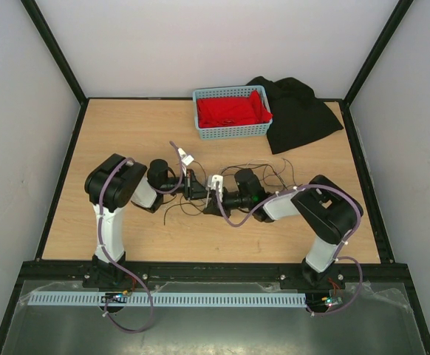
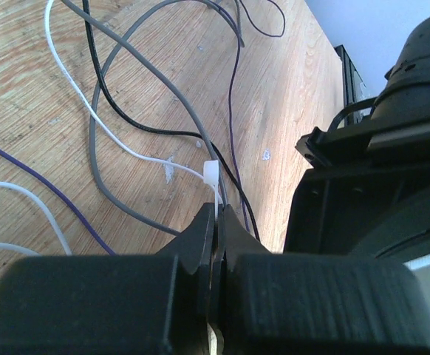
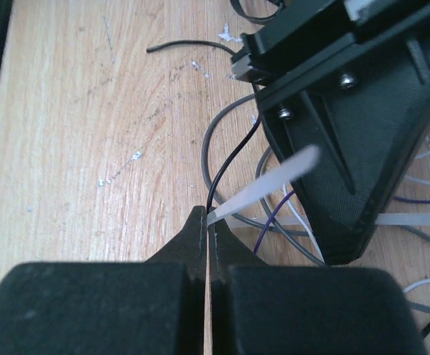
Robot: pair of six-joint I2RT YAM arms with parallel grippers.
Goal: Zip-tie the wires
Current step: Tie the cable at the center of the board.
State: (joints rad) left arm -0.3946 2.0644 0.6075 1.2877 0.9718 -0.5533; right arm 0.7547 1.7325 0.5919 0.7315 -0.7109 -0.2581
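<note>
The wires (image 1: 274,171) lie in thin loose loops on the wooden table between the two arms. In the left wrist view grey, black, purple and white wires (image 2: 126,44) run together into a white zip tie (image 2: 210,174). My left gripper (image 2: 216,213) is shut on that tie's strap just below its head. In the right wrist view my right gripper (image 3: 208,218) is shut on the tie's flat white tail (image 3: 267,188), and a black wire (image 3: 233,159) runs down to the same spot. Both grippers (image 1: 198,185) (image 1: 213,194) meet at mid-table, almost touching.
A blue basket (image 1: 233,133) holding red cloth stands at the back, with a black cloth (image 1: 300,111) to its right. Another white zip tie (image 3: 414,220) lies among the wires. The left gripper's black body (image 3: 348,111) fills the right wrist view's upper right.
</note>
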